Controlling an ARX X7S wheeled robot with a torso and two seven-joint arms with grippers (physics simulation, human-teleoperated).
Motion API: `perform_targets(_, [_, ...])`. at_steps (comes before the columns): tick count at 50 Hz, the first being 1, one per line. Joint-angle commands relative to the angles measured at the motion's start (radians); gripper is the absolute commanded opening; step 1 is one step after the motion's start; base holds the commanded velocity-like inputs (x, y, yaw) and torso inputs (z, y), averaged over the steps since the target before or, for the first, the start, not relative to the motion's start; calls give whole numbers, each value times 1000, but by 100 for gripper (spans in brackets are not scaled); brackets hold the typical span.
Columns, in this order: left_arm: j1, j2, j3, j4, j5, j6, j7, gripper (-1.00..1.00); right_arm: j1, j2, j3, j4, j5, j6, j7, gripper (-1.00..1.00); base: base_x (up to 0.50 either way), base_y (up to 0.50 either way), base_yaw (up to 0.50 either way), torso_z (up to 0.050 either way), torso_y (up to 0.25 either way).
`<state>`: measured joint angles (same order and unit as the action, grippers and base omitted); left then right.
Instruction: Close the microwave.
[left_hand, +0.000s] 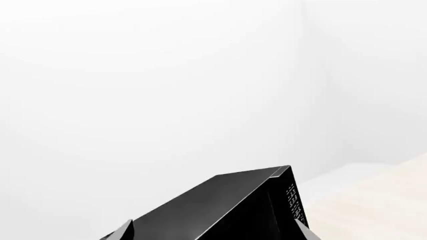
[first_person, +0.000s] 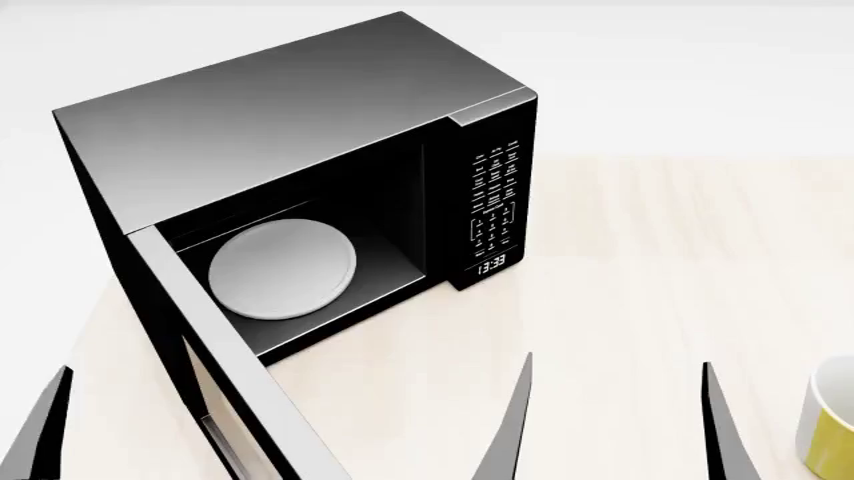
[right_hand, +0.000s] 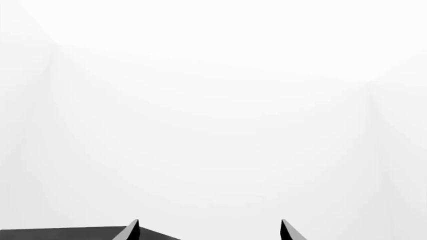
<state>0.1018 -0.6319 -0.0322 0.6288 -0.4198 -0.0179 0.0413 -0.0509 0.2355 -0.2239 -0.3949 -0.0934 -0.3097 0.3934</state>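
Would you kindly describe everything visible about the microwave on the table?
The microwave is a large glossy black box standing upright on the pale wooden table. Its door is swung wide open toward the camera, hinged on the robot's left side, showing a dark cavity with a white round turntable plate lying flat inside. The keypad carries white lettering, and the clock display below it is lit. Neither gripper touches it in the head view.

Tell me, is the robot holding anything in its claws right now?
No. The left gripper and right gripper are open and hold nothing. The microwave door hangs open, untouched.
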Motion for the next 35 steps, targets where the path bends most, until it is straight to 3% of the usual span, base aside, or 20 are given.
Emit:
perform_targets(1, [-21, -122, 67, -130, -73, -5, 238, 100, 3, 4, -6, 15, 3, 1, 6, 100, 0, 0, 0, 0, 0])
perform_targets(14, [-134, -32, 201, -329, 74, 93, 320, 100, 5, 10, -11, 25, 3, -4, 14, 100, 0, 0, 0, 0, 0])
perform_targets(35, [-234, 61, 295, -505, 144, 155, 367, 100, 5, 17, -23, 35, 4, -6, 25, 100, 0, 0, 0, 0, 0])
